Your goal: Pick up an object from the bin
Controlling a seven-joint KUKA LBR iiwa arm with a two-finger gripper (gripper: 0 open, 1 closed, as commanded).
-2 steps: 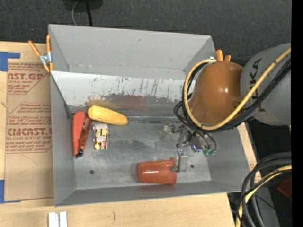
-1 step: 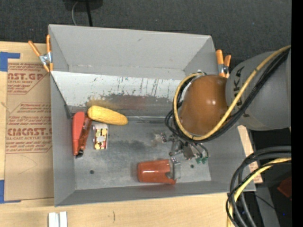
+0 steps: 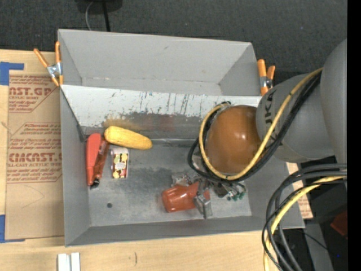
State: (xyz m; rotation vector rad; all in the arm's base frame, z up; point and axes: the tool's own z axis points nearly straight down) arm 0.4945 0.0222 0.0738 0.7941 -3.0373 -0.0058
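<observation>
My gripper (image 3: 204, 205) is low in the bin's front right part, under the arm's orange dome. A reddish-brown lumpy thing (image 3: 178, 199) lies on the bin floor right against its left side, touching it. Further left a small white box with red and yellow print (image 3: 119, 164) lies flat. Behind the box a yellow, corn-shaped thing (image 3: 128, 138) rests at the foot of the back wall.
A long red-orange tool with a dark edge (image 3: 93, 159) lies along the left wall. The bin's sloping back wall rises behind the things. The arm and its looped cables cover the bin's right side.
</observation>
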